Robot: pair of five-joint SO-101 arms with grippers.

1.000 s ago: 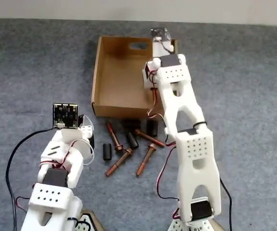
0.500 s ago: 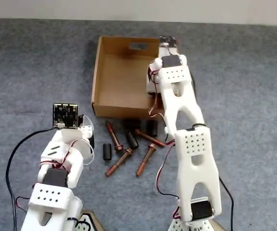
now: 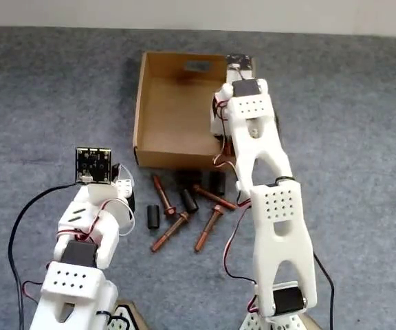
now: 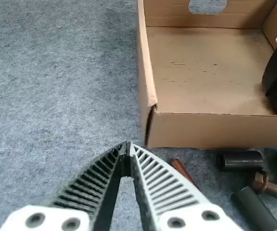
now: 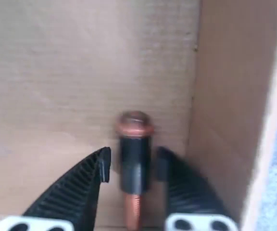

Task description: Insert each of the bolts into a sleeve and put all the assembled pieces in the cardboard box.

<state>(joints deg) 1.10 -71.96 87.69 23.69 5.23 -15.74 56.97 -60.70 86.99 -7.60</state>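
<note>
Right tool (image 5: 132, 156) sits low in the cardboard box (image 3: 177, 159) corner, jaws parted around a sleeved bolt (image 5: 134, 166) — looks like a drop-off spot — left tool (image 4: 127, 147) hangs closed, empty.

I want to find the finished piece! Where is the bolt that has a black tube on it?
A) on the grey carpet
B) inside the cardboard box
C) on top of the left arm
B: the bolt with its black tube sits at the right gripper, with the cardboard box wall beside it.
</note>
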